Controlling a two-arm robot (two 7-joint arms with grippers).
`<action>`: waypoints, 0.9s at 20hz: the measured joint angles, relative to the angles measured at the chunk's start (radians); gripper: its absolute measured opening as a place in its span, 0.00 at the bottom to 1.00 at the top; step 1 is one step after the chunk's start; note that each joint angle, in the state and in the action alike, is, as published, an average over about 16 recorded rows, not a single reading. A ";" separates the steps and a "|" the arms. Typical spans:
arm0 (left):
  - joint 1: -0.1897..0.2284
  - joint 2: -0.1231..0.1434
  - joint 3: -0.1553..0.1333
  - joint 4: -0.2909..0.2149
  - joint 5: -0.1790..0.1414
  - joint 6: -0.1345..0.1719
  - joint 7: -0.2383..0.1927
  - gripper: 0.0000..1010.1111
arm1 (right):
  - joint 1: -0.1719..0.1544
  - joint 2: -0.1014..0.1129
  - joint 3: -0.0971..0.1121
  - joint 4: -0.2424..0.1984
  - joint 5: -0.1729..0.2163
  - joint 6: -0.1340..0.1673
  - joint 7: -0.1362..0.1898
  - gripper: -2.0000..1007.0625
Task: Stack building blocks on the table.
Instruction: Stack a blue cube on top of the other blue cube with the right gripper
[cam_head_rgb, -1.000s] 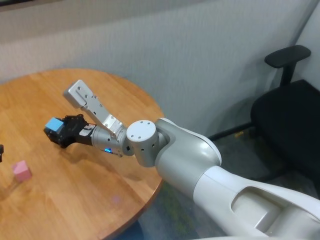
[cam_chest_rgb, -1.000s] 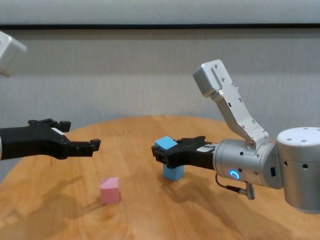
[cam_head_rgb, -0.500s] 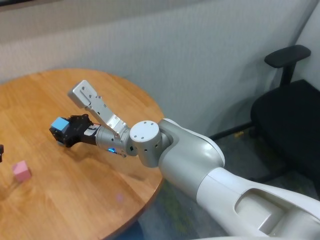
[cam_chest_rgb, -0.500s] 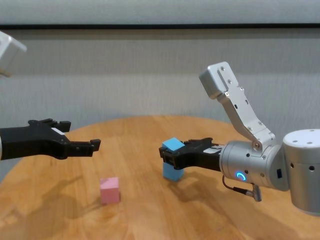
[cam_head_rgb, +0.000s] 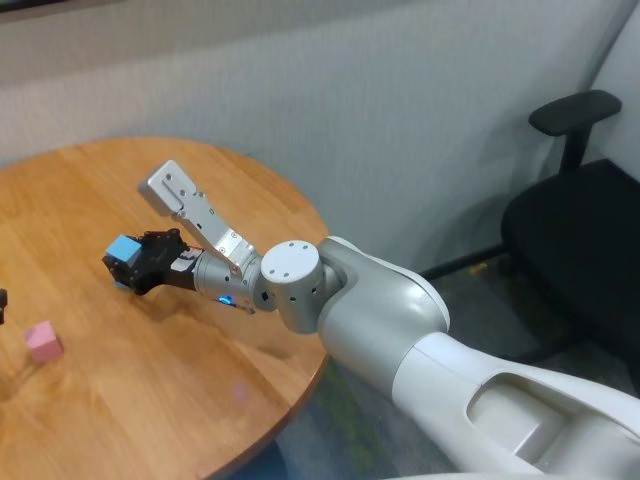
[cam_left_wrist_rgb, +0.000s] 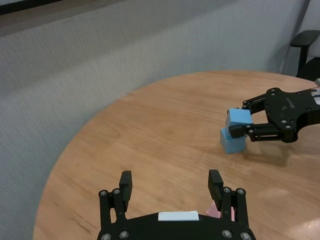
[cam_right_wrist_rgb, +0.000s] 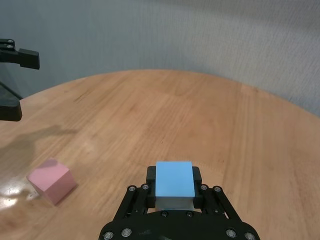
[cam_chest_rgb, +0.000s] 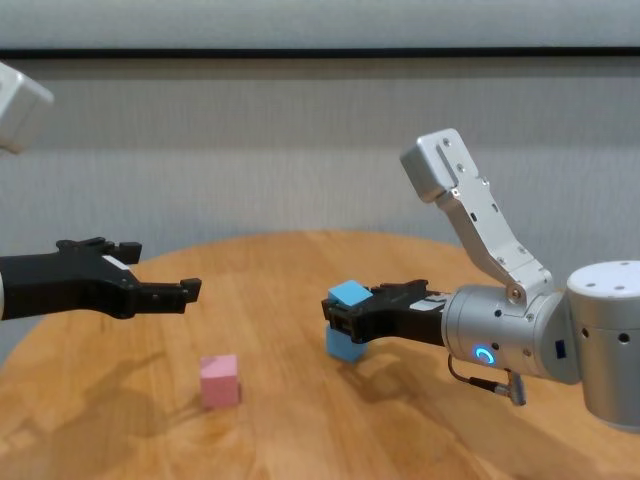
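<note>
The building blocks are three matte cubes on the round wooden bench (cam_chest_rgb: 300, 440): a light blue block (cam_chest_rgb: 349, 295) gripped in the right claw (cam_chest_rgb: 342, 312), a second light blue block (cam_left_wrist_rgb: 231, 141) resting on the bench directly under it, and a pink block (cam_chest_rgb: 219, 380) lying alone, well apart toward the robot's left. In the left wrist view the held block sits on or just above the lower one, slightly offset; whether their faces touch cannot be told. The right claw is closed on the upper block, its fingers (cam_right_wrist_rgb: 197, 175) clamping opposite sides. The left claw (cam_chest_rgb: 160, 291) hangs spread wide and empty above the bench, above and beyond the pink block. Judged from this arrangement, the first tier is being placed but not released. Remaining, by this reading: letting go of the upper blue block, then fetching the pink block and setting it on top.
</note>
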 joint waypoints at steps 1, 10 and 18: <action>0.000 0.000 0.000 0.000 0.000 0.000 0.000 0.99 | 0.002 -0.001 0.000 0.004 -0.001 -0.001 0.000 0.37; 0.000 0.000 0.000 0.000 0.000 0.000 0.000 0.99 | 0.017 -0.010 0.005 0.038 -0.006 -0.014 0.000 0.37; 0.000 0.000 0.000 0.000 0.000 0.000 0.000 0.99 | 0.021 -0.016 0.012 0.048 -0.009 -0.019 -0.003 0.43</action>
